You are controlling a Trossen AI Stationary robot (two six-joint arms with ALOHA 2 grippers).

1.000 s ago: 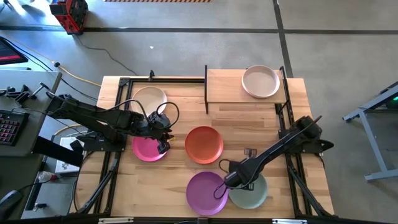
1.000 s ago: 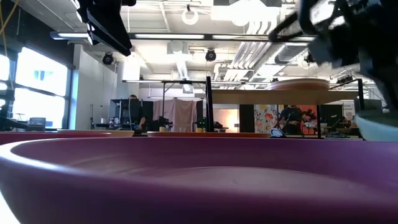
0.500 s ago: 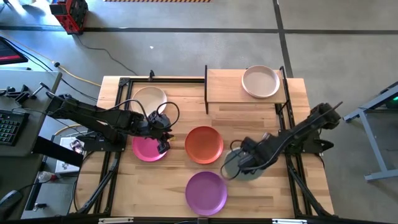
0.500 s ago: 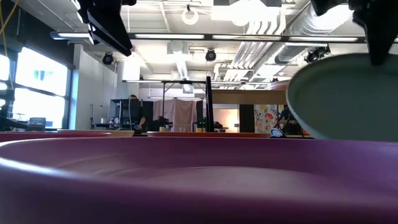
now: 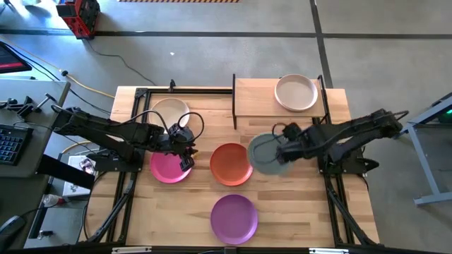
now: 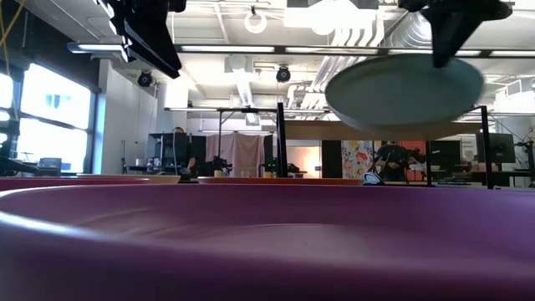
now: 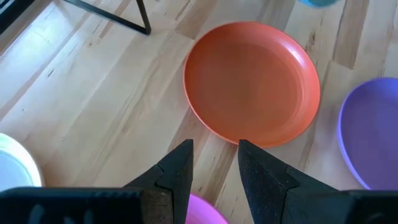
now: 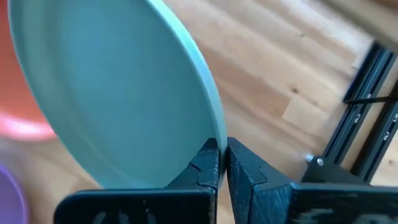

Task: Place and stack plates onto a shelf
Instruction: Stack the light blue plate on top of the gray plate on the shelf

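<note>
- Change: the right gripper (image 5: 282,149) has carried the grey-green plate (image 5: 267,153) up off the table. A second ago the plate lay beside the purple plate (image 5: 234,217); now it hangs in the air in front of the shelf (image 5: 254,99).
- Meaning: pick-up looks done and transport is under way. The plate has closed most of the gap to the shelf; release is not yet done.
- Right claw: pinched tight on the grey-green plate's rim, fingers (image 8: 208,163) either side of the edge.
- Plate now: just in front of the shelf's near edge, beside the orange plate (image 5: 231,164) on its right, touching neither.
- Orientation: round, so no real long axis. In the low view the grey-green plate (image 6: 405,92) is near level, underside facing the camera, slightly tilted.
- Shelf holds one beige plate (image 5: 296,92) at its right end; the left half is bare.
- Left gripper (image 5: 185,150): hovers over the magenta plate (image 5: 168,168), left of the shelf. Its fingers (image 7: 176,169) stand a narrow gap apart, holding nothing.
- Cream plate (image 5: 169,111) sits left of the shelf, on the table.
</note>
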